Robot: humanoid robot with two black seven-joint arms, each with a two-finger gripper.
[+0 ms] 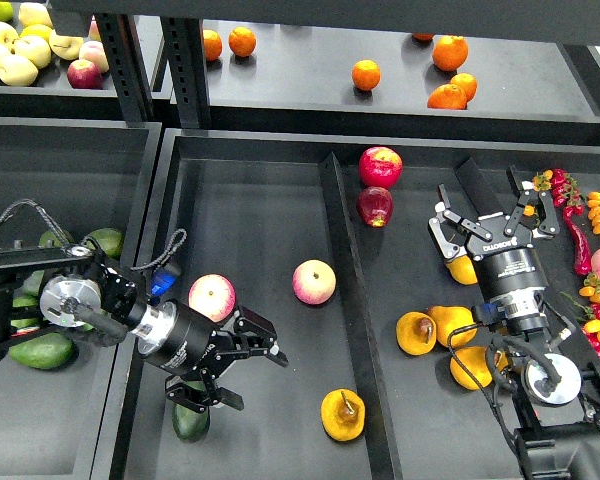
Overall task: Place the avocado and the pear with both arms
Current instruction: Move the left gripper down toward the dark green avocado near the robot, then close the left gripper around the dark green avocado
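Landmark: the pear [342,414], lying free in the centre tray [265,210] near its front edge. The avocado [190,420] lies well to the pear's left, partly covered by the left gripper [235,368], whose jaws stand released above it, not grasping. The right gripper [490,222], up and right of the pear, hovers over yellow pears [450,326] with jaws released, empty.

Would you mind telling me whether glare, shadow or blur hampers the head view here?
Head view: sharp throughout, no motion blur on either arm; soft glare on the black tray floor; the left pincer partly hides the avocado; the pear is clearly lit.
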